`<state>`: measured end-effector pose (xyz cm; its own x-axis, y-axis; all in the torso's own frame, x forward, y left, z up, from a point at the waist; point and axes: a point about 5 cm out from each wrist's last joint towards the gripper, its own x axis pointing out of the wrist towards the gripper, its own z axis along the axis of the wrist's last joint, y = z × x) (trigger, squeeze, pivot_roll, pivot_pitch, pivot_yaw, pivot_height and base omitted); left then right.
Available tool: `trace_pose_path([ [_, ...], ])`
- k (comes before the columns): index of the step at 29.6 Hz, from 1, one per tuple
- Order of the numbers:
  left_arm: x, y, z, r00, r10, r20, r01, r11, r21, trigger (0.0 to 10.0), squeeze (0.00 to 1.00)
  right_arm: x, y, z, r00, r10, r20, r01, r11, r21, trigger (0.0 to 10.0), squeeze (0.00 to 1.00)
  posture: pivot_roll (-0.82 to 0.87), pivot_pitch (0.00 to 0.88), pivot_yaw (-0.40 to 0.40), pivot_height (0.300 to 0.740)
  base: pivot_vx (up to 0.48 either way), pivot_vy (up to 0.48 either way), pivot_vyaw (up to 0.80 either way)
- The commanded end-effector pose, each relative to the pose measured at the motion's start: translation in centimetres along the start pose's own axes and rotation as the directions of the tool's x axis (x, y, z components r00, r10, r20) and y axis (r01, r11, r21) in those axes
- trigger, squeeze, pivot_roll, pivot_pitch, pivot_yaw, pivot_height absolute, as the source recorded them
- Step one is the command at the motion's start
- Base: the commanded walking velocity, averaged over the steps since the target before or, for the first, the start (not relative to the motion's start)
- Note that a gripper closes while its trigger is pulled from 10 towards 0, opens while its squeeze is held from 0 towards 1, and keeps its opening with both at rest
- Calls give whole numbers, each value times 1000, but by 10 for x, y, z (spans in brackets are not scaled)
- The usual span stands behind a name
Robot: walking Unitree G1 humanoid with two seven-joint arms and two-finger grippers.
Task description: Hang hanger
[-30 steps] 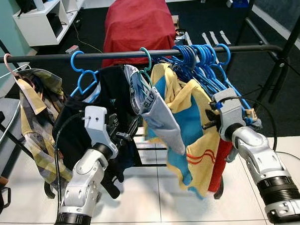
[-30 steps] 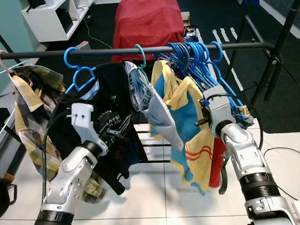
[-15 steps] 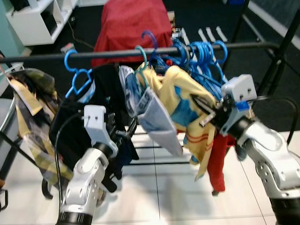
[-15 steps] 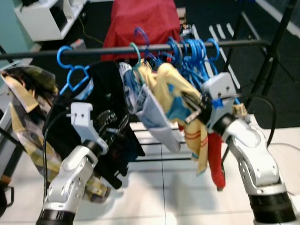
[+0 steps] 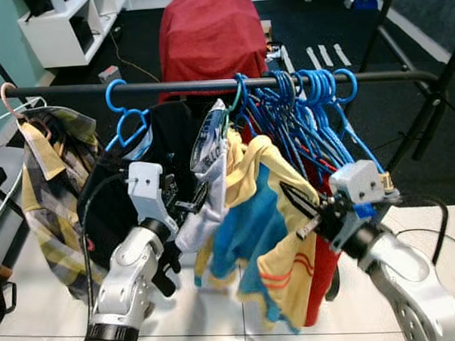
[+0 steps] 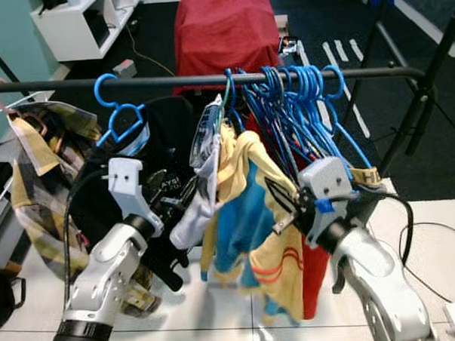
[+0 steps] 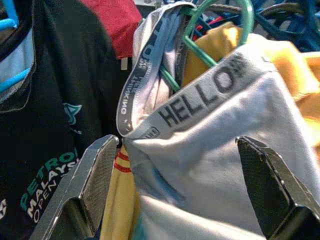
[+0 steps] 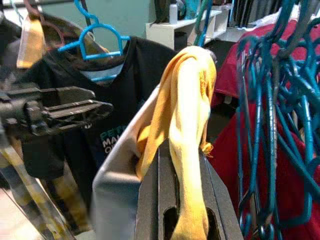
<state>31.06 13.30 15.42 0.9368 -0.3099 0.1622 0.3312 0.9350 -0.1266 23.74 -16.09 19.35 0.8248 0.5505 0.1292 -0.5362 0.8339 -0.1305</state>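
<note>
A green hanger [image 5: 237, 94] hangs by its hook on the black rail [image 5: 73, 90], close against the bunch of empty blue hangers [image 5: 307, 99]. It carries a grey "HELLO" waistband garment [image 7: 220, 150] and a yellow and blue shirt [image 5: 264, 222]. My right gripper [image 5: 299, 210] is below the rail and shut on a fold of the yellow shirt [image 8: 192, 125]. My left gripper [image 5: 193, 207] stands open in front of the grey garment, with the cloth beyond its fingertips.
A black T-shirt [image 5: 115, 190] on a blue hanger [image 5: 127, 118] and a plaid shirt [image 5: 47, 201] on a pink hanger fill the rail's left part. A red garment [image 5: 322, 268] hangs under the blue hangers. Behind stand a red-covered object [image 5: 206, 28] and white shelves [image 5: 70, 26].
The green hanger with its clothes has slid right along the rail, up to the blue hangers. My right arm has moved higher and nearer, still holding the yellow shirt. The left arm has barely moved.
</note>
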Motion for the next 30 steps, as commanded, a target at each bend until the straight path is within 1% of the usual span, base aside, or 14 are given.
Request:
trace_pose_path([
  [1,-4,3,-4,1000,-1,-25,2,1000,9,10000,0,-5,7,2,1000,20,4,-20,999,31,0,0,-166,169,65,740,0,0,0],
  [2,-4,3,-4,1000,-1,-25,2,1000,9,10000,0,-5,7,2,1000,20,4,-20,999,31,0,0,-166,169,65,740,0,0,0],
  [3,-3,3,-4,1000,-5,-26,5,1000,9,10000,0,-1,0,11,998,-35,47,35,999,-10,0,0,-166,165,70,740,0,0,0],
  [5,-3,3,-4,1000,-5,-26,5,1000,9,10000,0,-1,0,11,998,-35,47,35,999,-10,0,0,-166,165,70,740,0,0,0],
  [8,-2,2,-5,1000,-8,-27,9,1000,11,10000,0,4,-13,26,985,-134,111,143,986,-82,0,0,-163,158,71,740,0,0,0],
  [9,-2,2,-5,1000,-8,-27,9,1000,11,10000,0,4,-13,26,985,-134,111,143,986,-82,0,0,-163,158,71,740,0,0,0],
  [10,-2,2,-5,1000,-10,-27,10,1000,11,10000,0,7,-26,40,966,-204,159,228,961,-153,0,0,-162,154,70,740,0,0,0],
  [11,-2,2,-5,1000,-10,-27,10,1000,11,10000,0,7,-26,40,966,-204,159,228,961,-153,0,0,-162,154,70,740,0,0,0],
  [12,-1,1,-5,1000,-11,-28,11,1000,11,10000,0,8,-35,51,950,-245,194,284,935,-212,0,0,-162,152,69,740,0,0,0],
  [13,-1,1,-5,1000,-11,-28,11,1000,11,10000,0,8,-35,51,950,-245,194,284,935,-212,0,0,-162,152,69,740,0,0,0],
  [15,-1,1,-6,1000,-13,-28,13,1000,10,10000,0,9,-45,66,929,-281,239,346,888,-302,0,0,-162,147,68,740,0,0,0],
  [16,-1,1,-6,1000,-13,-28,13,1000,10,10000,0,9,-45,66,929,-281,239,346,888,-302,0,0,-162,147,68,740,0,0,0],
  [18,-2,0,-7,999,-16,-29,16,1000,8,10000,0,7,-47,74,920,-296,257,374,860,-347,0,0,-166,145,69,740,0,0,0],
  [30,-2,-1,-8,999,-26,-34,26,1000,4,10000,0,6,-49,82,909,-311,277,399,837,-373,0,0,-169,142,73,740,0,0,0],
])
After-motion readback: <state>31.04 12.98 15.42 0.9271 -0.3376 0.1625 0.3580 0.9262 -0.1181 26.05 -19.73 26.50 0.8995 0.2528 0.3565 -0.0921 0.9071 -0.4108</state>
